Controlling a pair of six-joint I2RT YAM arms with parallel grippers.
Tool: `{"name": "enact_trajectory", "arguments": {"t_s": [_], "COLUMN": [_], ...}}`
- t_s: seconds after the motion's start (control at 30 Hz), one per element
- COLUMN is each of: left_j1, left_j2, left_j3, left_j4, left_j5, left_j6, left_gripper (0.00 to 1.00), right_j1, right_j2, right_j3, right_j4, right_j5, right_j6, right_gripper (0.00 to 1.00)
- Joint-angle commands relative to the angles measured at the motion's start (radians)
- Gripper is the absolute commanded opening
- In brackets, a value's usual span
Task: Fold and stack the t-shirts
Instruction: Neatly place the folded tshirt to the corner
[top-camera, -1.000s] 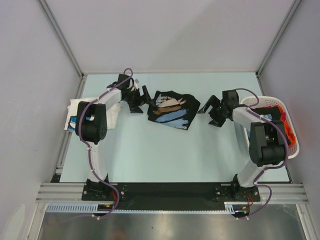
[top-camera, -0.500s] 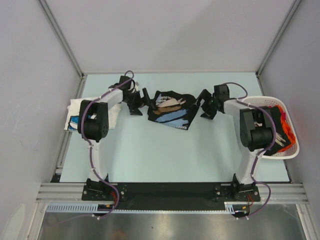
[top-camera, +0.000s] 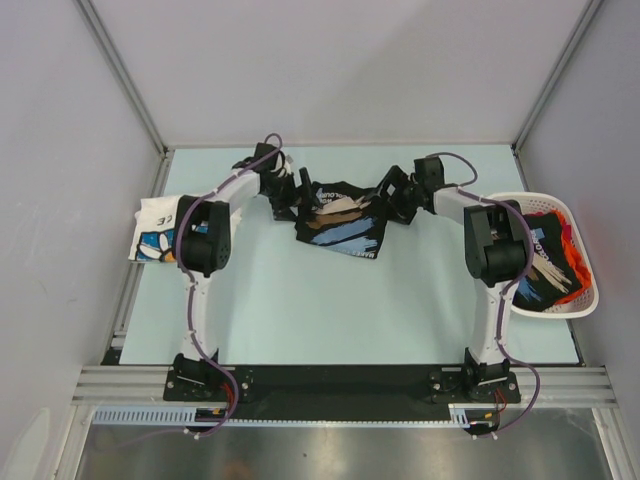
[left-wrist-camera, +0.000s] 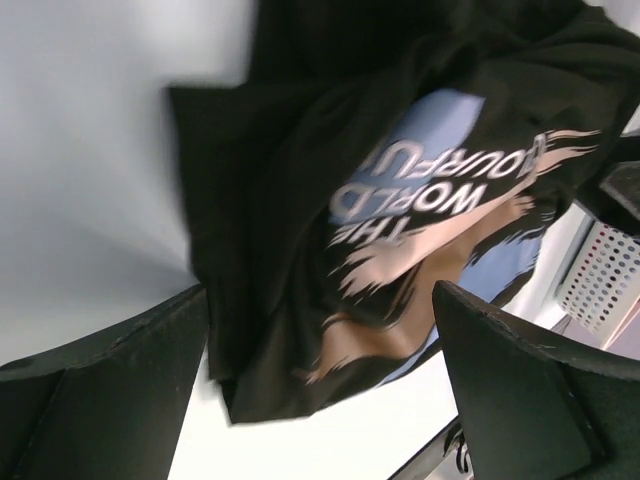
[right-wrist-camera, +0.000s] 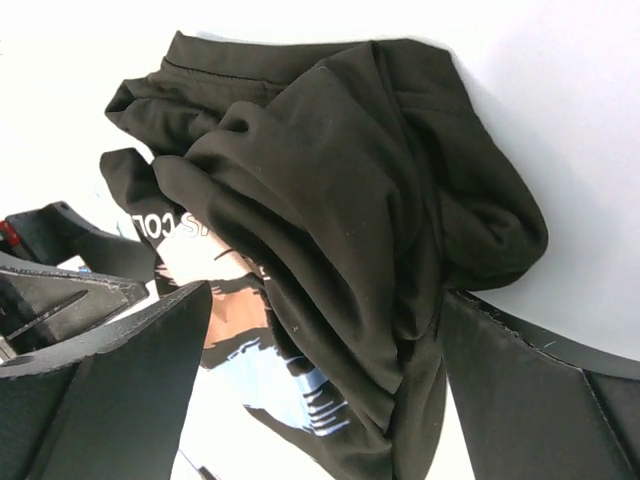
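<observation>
— What lies nearest?
— On the counter (top-camera: 330, 310), a white tee with blue print (top-camera: 155, 235) at the left edge. On the right, a white basket (top-camera: 590, 285) holds orange and dark tees (top-camera: 545, 270).
— And the black printed tee (top-camera: 340, 225)?
— Crumpled mid-counter, a little farther back.
— The jaws?
— The left jaws and right jaws are both spread wide and grip nothing, one at each far corner of it.

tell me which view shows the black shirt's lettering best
Left wrist: the lettering on the black printed t-shirt reads large, though tilted and blurred. Top external shows it tiny; right wrist shows mostly bunched black cloth and only a sliver of letters.
</observation>
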Motion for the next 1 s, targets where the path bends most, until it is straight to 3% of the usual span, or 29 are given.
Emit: {"name": "enact_trajectory", "arguments": {"t_s": [0.0,0.1,0.2,0.4,0.43,0.5,0.53,0.57,0.73,0.97], "left_j1": [-0.048,-0.069,-0.08,-0.082,-0.082,-0.08,-0.079,-0.079,-0.069,-0.043], "left_j2": [0.113,0.156,0.187,0.204,0.202,0.196,0.191,0.185,0.161,-0.066], "left_j3": [0.098,0.129,0.134,0.134,0.135,0.128,0.125,0.125,0.126,0.033], "left_j4": [-0.072,-0.097,-0.111,-0.144,-0.147,-0.151,-0.152,-0.151,-0.151,-0.074], "left_j5": [-0.01,-0.006,-0.001,-0.028,-0.033,-0.041,-0.045,-0.047,-0.045,-0.125], "left_j6": [0.02,0.025,0.016,0.023,0.023,0.023,0.02,0.02,0.036,0.016], "left_gripper": [1.0,0.94,0.75,0.39,0.24,0.06,0.0,0.0,0.0,0.0], "right_j1": [0.008,0.005,0.01,0.022,0.025,0.03,0.031,0.037,0.056,0.072], "right_j2": [0.065,0.088,0.113,0.196,0.202,0.214,0.216,0.213,0.202,0.066], "right_j3": [0.013,0.039,0.057,0.14,0.157,0.165,0.169,0.174,0.212,0.217], "right_j4": [-0.05,-0.059,-0.047,-0.12,-0.136,-0.142,-0.142,-0.142,-0.189,-0.174], "right_j5": [0.001,-0.033,-0.076,-0.142,-0.157,-0.163,-0.17,-0.168,-0.148,-0.088], "right_j6": [-0.011,-0.014,0.0,-0.018,-0.023,-0.023,-0.024,-0.025,-0.064,-0.118], "right_gripper": [0.96,0.88,0.75,0.41,0.31,0.19,0.07,0.0,0.0,0.0]}}
